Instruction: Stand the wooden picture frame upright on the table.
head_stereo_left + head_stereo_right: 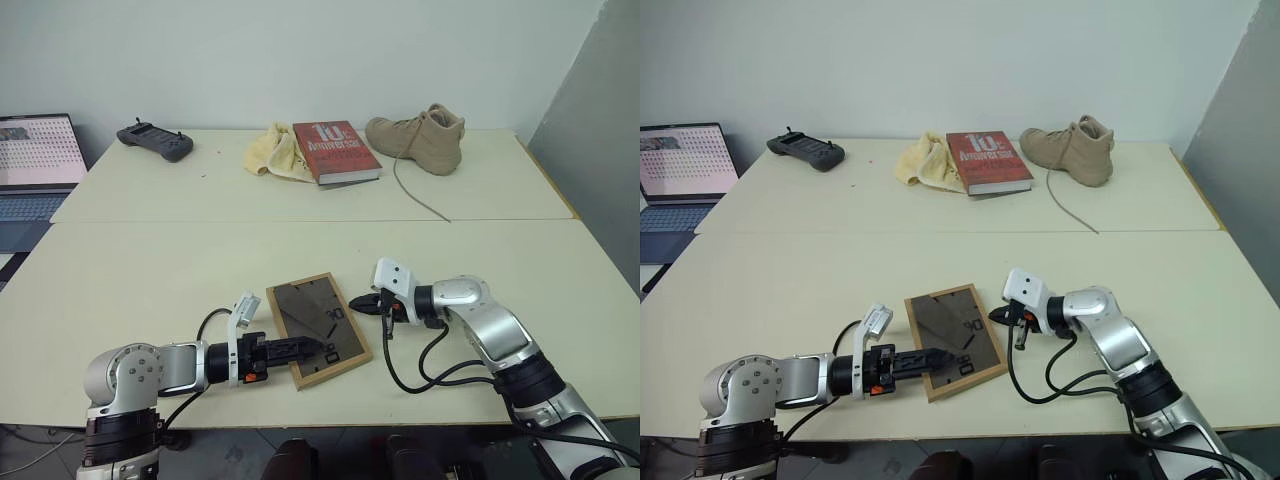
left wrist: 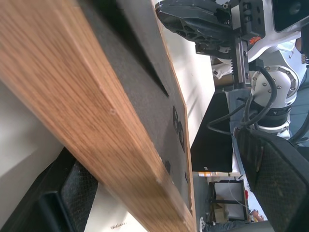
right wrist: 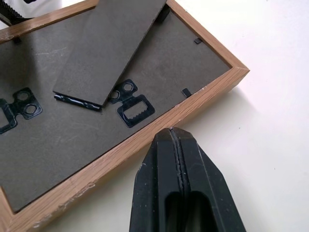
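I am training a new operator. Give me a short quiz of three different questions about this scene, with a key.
1. True or false: the wooden picture frame stands upright on the table.
2. Which gripper is shut beside the frame's edge: A) left gripper B) right gripper?
3. Fill in: the frame lies with its dark ____ panel facing up.

Key: 1 false, it is only tilted. 2 B; the left gripper is open around the frame's near edge. 3 back.

Even, bright, diffuse light fills the room, and the pale bench [image 1: 150,270] shows no glare. Shadows are soft and short, falling just beneath the arms and cables. The wooden picture frame [image 2: 87,96] is clear in the close left wrist view, and the right wrist view stays sharp.
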`<move>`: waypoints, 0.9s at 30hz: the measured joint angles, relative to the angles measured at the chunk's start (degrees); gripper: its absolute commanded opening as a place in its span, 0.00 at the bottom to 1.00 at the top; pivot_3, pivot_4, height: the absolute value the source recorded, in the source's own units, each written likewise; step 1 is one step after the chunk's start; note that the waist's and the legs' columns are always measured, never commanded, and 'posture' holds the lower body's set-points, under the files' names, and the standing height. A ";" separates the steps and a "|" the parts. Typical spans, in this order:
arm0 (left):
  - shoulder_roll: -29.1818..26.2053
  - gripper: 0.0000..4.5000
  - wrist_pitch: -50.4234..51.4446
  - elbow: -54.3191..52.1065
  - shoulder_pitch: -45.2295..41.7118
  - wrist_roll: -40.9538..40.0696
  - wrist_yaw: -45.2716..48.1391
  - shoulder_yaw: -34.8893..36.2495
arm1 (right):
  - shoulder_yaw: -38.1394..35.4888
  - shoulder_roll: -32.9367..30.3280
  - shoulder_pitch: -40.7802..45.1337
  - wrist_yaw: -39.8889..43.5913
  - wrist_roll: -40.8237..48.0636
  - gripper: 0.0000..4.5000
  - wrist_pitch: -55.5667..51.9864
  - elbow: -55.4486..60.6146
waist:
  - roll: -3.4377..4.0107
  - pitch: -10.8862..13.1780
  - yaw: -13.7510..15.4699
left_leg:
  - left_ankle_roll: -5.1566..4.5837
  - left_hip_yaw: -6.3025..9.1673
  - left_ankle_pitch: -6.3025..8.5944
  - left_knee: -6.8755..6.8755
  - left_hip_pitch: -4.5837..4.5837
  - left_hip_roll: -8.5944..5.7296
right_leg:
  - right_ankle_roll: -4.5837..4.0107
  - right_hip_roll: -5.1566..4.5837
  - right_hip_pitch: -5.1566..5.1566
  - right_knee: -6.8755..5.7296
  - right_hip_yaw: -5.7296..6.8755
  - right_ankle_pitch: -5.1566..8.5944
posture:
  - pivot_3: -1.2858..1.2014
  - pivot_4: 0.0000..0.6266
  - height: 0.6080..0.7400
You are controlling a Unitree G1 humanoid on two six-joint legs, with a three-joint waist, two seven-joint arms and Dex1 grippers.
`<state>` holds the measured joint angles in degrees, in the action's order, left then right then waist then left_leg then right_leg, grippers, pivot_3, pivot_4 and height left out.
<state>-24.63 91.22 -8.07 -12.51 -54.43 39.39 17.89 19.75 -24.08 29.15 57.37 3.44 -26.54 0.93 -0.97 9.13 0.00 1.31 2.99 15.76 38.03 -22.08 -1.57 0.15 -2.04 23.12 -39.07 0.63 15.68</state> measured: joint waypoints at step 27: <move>-6.66 0.29 -9.94 1.27 -10.90 -5.21 -7.25 0.88 | -13.74 -4.72 16.53 -1.85 7.08 0.04 -1.84 -11.75 | -0.16 0.15 -0.26 | 0.20 -0.04 -0.11 -0.08 -0.13 0.04 | -0.01 0.04 0.11 0.09 0.01 0.00 | 0.52 0.24 1.00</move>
<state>-31.29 81.27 -6.81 -23.41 -59.64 32.15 18.77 6.01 -28.80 45.68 55.52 10.52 -28.38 -10.82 -1.12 9.28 -0.26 1.50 2.95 15.64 37.96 -22.21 -1.53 0.14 -2.00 23.23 -38.98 0.64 15.68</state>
